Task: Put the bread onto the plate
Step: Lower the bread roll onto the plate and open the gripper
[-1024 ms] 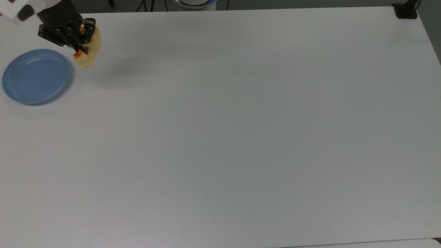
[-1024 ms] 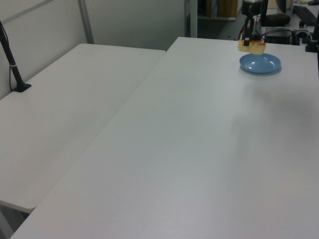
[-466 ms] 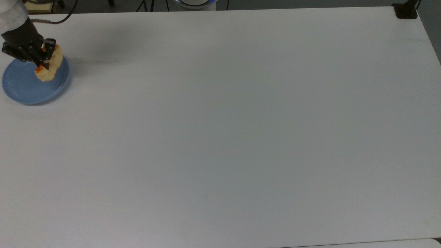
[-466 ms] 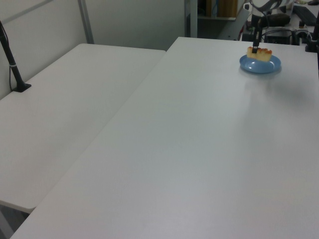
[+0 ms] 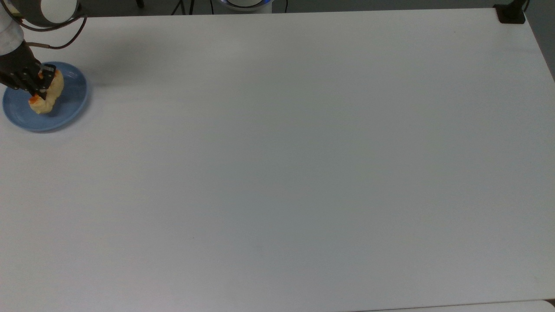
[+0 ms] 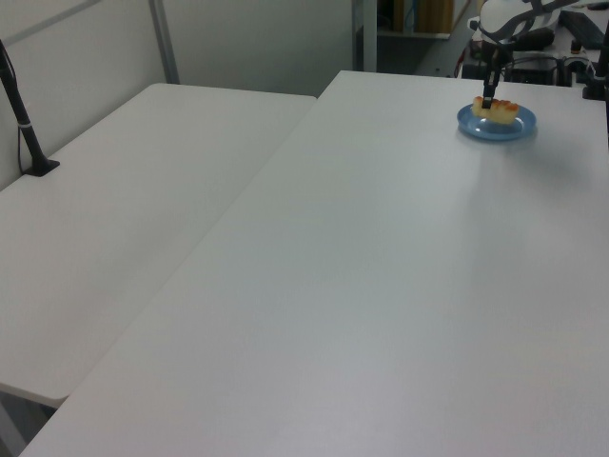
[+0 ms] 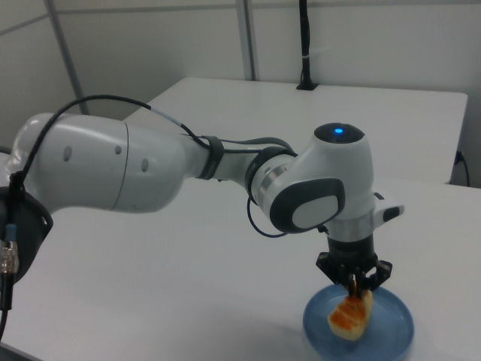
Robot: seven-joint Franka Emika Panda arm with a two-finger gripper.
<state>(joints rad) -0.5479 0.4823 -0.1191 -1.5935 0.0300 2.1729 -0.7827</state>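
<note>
Gripping the bread [image 5: 47, 96] between its two black fingers, the gripper [image 5: 38, 89] points straight down over the plate [image 5: 69, 108]. The jaws are clenched on the roll near one of its ends, so most of the bread hangs below and to one side of the fingertips. In the right view, the gripper [image 7: 354, 284] hangs directly above the plate [image 7: 391, 331], and the bread [image 7: 350, 317] extends downward from the fingers, pale beige with orange stripes across its upper face, tilted with its lower end close to the plate's surface. Whether the bread touches the plate cannot be told for certain.

In the left view, the gripper [image 6: 488, 98] stands upright over the light-blue plate [image 6: 519, 125], with the bread [image 6: 498, 110] directly beneath the fingers and inside the plate's rim.

The plate lies beneath the gripper on a broad white table [image 5: 277, 173]. The white and grey arm [image 7: 150, 169] reaches up and away from the gripper, with a black cable [image 7: 105, 101] looping along it. Well away from the gripper, at the far corner on the top view's right, a black clamp base [image 5: 511, 13] sits at the table's edge. A second white table [image 6: 124, 209] stands beside the first, on the left view's left, far from the gripper.
</note>
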